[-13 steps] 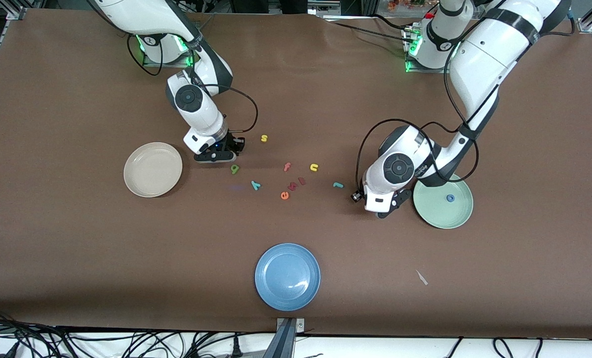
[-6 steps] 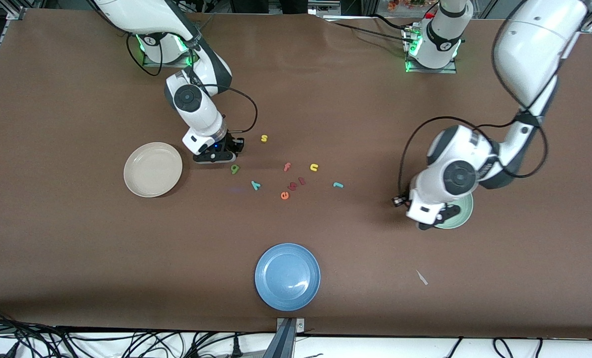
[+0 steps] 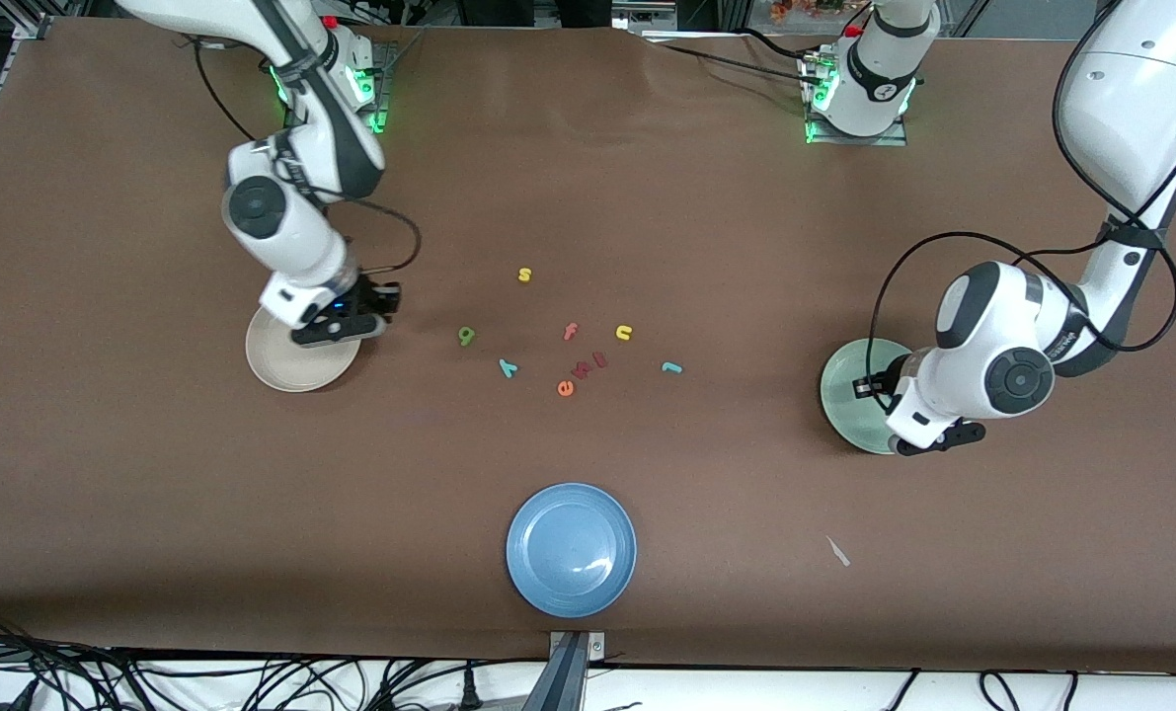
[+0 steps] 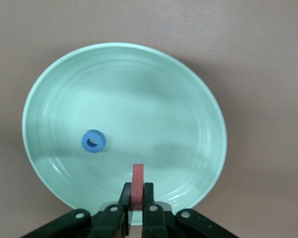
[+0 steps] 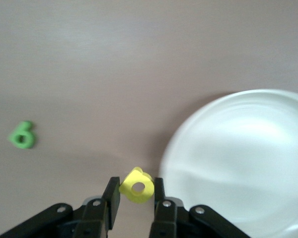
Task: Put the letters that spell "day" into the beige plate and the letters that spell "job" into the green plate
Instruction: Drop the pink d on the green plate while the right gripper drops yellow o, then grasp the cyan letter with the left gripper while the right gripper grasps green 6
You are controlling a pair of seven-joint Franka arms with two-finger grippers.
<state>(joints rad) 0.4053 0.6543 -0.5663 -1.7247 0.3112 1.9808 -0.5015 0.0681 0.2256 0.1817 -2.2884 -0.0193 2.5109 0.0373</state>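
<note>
My left gripper (image 4: 137, 192) is shut on the red-pink "b" (image 4: 138, 179), held edge-on over the green plate (image 4: 139, 94). The blue "o" (image 4: 94, 142) lies in that plate. In the front view the left gripper (image 3: 928, 439) hangs over the green plate (image 3: 847, 380) and hides the "o". My right gripper (image 5: 134, 187) is shut on the yellow "a" (image 5: 137, 186), beside the rim of the beige plate (image 5: 248, 163). The right gripper (image 3: 336, 329) is over the table just beside the beige plate (image 3: 279, 367). The green "d" (image 3: 466, 336), teal "y" (image 3: 509, 368) and teal "j" (image 3: 672, 367) lie mid-table.
A blue plate (image 3: 571, 549) sits near the front edge. A yellow "s" (image 3: 524, 275), pink "f" (image 3: 570, 332), yellow "u" (image 3: 624, 333), orange "e" (image 3: 565, 388) and two red pieces (image 3: 590, 365) lie among the letters. A white scrap (image 3: 837, 551) lies toward the left arm's end.
The left arm swung with the "b" from the table beside the green plate to over it. The right arm carried the "a" from beside the "d" to the beige plate's edge.
</note>
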